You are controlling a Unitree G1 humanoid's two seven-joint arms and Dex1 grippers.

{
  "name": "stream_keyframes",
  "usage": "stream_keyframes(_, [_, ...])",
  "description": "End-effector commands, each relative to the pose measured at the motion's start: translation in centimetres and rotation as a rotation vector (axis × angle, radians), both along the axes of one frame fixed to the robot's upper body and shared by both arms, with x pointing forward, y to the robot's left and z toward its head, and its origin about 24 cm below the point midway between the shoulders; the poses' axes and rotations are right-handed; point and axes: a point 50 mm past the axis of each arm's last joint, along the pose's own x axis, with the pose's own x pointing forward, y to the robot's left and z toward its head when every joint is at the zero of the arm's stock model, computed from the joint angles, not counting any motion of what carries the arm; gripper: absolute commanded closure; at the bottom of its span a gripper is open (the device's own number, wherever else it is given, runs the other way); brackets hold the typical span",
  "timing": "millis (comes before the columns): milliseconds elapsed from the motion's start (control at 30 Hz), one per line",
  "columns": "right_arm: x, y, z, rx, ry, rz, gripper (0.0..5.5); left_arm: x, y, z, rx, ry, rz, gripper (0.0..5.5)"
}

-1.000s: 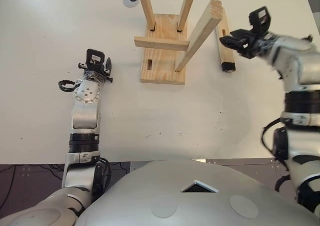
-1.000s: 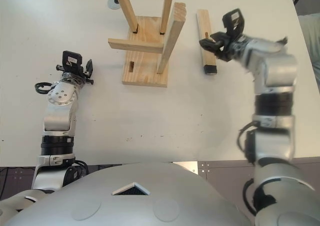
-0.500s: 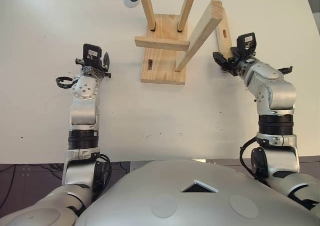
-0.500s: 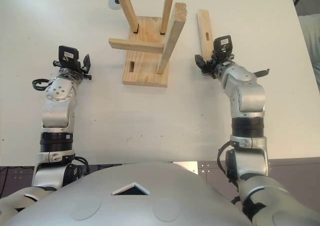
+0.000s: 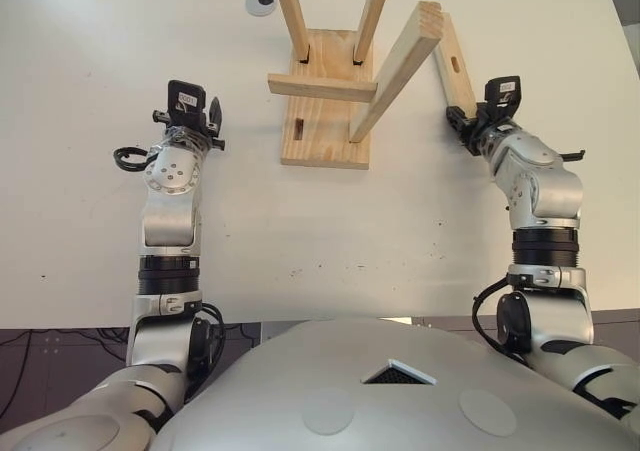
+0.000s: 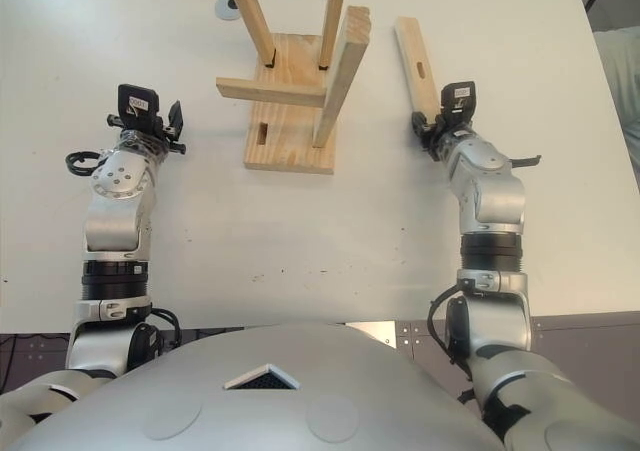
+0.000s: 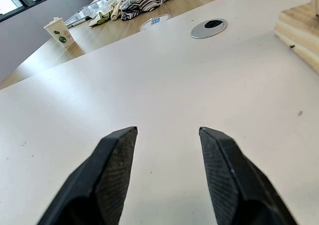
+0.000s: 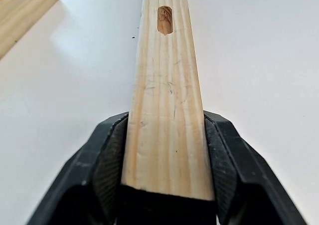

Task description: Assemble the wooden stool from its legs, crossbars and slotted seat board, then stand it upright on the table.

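The white bench (image 5: 300, 231) carries the half-built stool at upper centre of the head view. Its seat board (image 5: 325, 136) lies flat, two legs (image 5: 293, 11) stand from it, a crossbar (image 5: 320, 87) runs across, and a tilted leg (image 5: 398, 71) leans toward the upper right. Near it, at upper right, the loose leg (image 8: 167, 105) lies on the bench, its near end pinched by the right tool (image 5: 472, 131). The left tool (image 7: 167, 132) hovers spread and empty at left, well apart from the wood. Gripped at its very tip, the loose leg may well pivot or slip when lifted. Its far end could then strike the tilted leg and unseat it.
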Motion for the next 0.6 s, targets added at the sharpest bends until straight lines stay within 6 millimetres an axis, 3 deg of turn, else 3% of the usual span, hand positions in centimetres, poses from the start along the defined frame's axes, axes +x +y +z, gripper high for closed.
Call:
stream_keyframes(33, [1.9,0.6,6.1,0.111,-0.372,-0.001,3.44,1.8,-0.4,6.3,-0.151,-0.29,-0.043,3.23])
stream_keyframes(100, [2.8,1.4,11.2,0.18,-0.602,0.067,3.44,2.4,-0.2,11.0,-0.309,-0.453,-0.114,3.23])
stream_keyframes(233, [3.0,2.8,18.5,0.33,-0.824,0.272,3.44,2.4,1.1,18.6,-0.596,-0.622,-0.329,2.95])
stream_keyframes(333, [1.5,5.5,23.0,0.514,-0.842,0.652,3.44,1.0,-0.4,23.7,-0.805,-0.65,-0.692,2.39])
stream_keyframes(467, [-0.3,7.4,24.7,0.659,-0.722,1.017,3.44,0.4,-3.0,25.4,-0.976,-0.594,-0.951,1.73])
stream_keyframes(600, [-1.4,7.9,24.9,0.744,-0.621,1.179,3.44,-0.2,-5.2,24.9,-1.05,-0.51,-1.111,1.37])
